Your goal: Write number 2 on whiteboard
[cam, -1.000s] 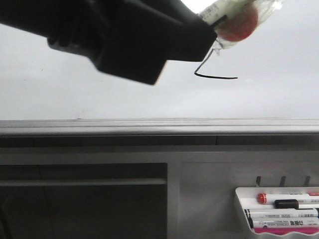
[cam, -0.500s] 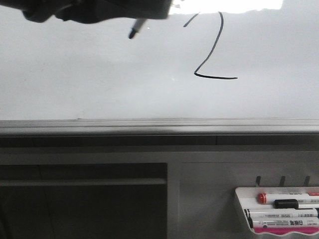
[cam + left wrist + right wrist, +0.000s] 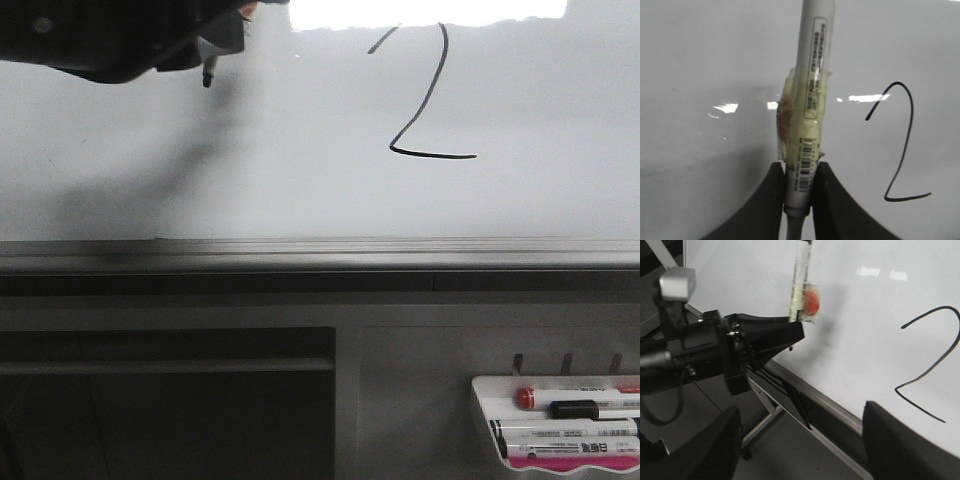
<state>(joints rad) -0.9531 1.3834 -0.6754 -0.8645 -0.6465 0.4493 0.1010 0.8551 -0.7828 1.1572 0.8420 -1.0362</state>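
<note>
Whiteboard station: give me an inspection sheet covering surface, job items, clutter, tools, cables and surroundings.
Surface: whiteboard glossy, glare patch at its top edge, grey ledge along the bottom.
Job items: number 2 drawn complete, with curved top, slanted stroke and flat base; marker wrapped in tape, tip off the board to the left of the digit.
Clutter: marker tray below right holds several markers.
Tools: left tool shut on the marker; right tool open, holding nothing.
Cables: a black cable loops beside the left arm.
Surroundings: dark panel under the ledge.
</note>
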